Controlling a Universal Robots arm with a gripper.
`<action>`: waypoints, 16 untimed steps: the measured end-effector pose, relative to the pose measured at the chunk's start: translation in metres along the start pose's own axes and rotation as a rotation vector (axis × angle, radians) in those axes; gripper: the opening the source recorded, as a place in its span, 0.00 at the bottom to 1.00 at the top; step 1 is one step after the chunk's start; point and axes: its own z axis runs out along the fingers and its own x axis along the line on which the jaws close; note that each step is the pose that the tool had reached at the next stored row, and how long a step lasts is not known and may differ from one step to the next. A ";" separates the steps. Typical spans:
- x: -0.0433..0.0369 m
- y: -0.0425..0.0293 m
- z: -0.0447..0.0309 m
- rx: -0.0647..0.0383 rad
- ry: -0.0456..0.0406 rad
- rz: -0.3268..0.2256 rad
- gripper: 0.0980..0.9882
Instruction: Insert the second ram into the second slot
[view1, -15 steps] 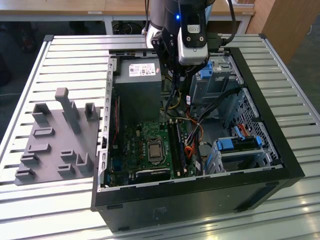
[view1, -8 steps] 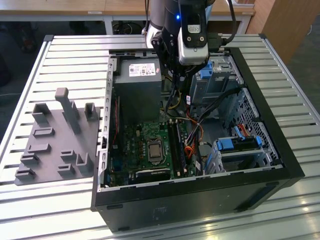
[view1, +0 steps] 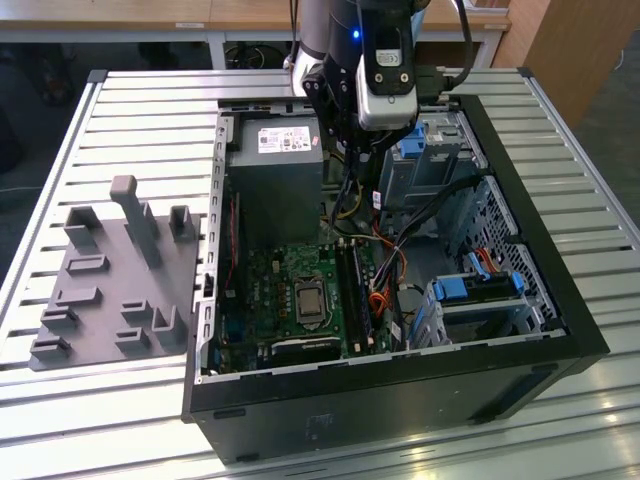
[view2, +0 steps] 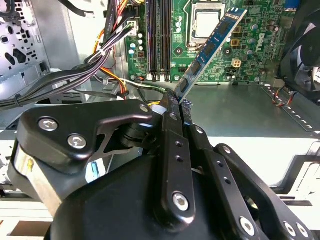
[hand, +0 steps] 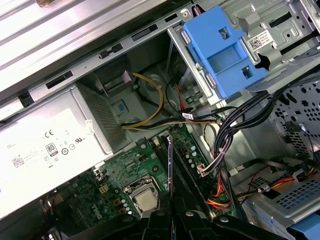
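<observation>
Fingers (view2: 170, 125) of the gripper (view2: 178, 104) were drawn in narrow and pinched one short end of the second ram (view2: 212, 47). The rest of the blue stick reached out free beyond the tips. In the first wrist view the stick (hand: 170, 165) showed edge-on, held in the air above the board and touching nothing.

With a grip at one end only, the free end would likely swing or lag. Doing this step well would call for squaring the stick's long edge with the slot, keeping it upright, and pressing evenly so neither end seats first.

Beyond the stick lay the dark memory slots (view2: 159, 35) on the green motherboard (view2: 250, 45), beside the processor socket (view2: 206, 20). I could not tell which slot was already filled. A bundle of cables (view2: 107, 45) ran just beside the slots and could snag a low approach.

Farther out stood the grey power supply (hand: 45, 145) and a blue drive-bay clip (hand: 220, 50), all inside the open computer case (view1: 560, 300). A grey fixture tray (view1: 100, 300) lay on the slatted table at the exterior view's left.
</observation>
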 end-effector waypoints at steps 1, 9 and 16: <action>0.0000 0.0000 0.0000 0.000 0.0000 -0.001 0.04; 0.0000 0.0000 0.0000 0.000 0.0002 -0.006 0.04; 0.0000 0.0000 0.0000 0.000 0.0011 -0.029 0.04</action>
